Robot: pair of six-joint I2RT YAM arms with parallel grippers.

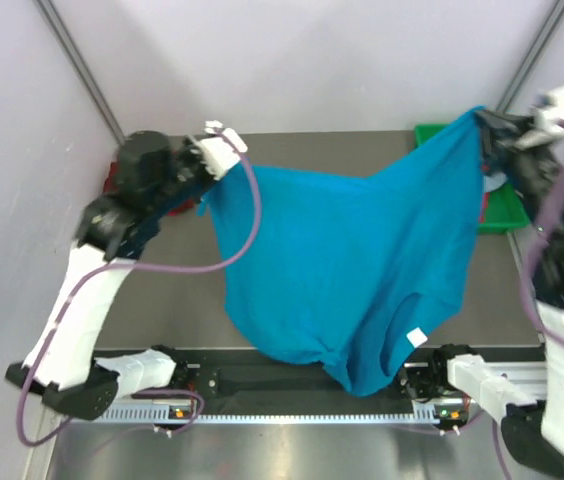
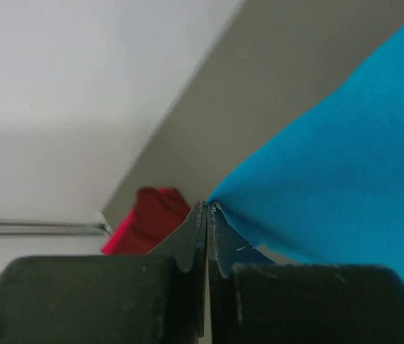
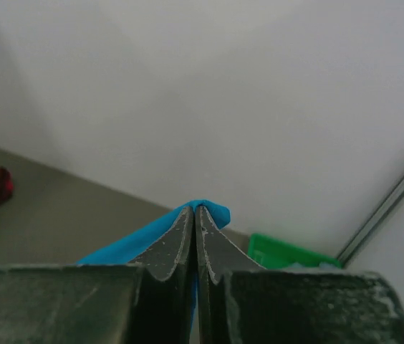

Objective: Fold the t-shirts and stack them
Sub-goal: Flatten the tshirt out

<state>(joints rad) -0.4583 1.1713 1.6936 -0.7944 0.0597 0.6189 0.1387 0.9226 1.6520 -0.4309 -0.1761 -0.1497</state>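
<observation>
Left gripper (image 2: 207,208) clamped shut on one corner of blue t-shirt (image 1: 352,270). Right gripper (image 3: 194,209) clamped shut on opposite corner. Shirt slung between both, held edge running left-right, body sagging toward arm bases. Right corner above green bin (image 1: 497,215), farther back than left corner. Judgement: lay-down needs both arms lowering together, edge taut.

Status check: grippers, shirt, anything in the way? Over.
Left gripper shut on blue shirt edge; right gripper likewise. Shirt hangs spread between them. Green bin behind its right side; red cloth far left.
</observation>
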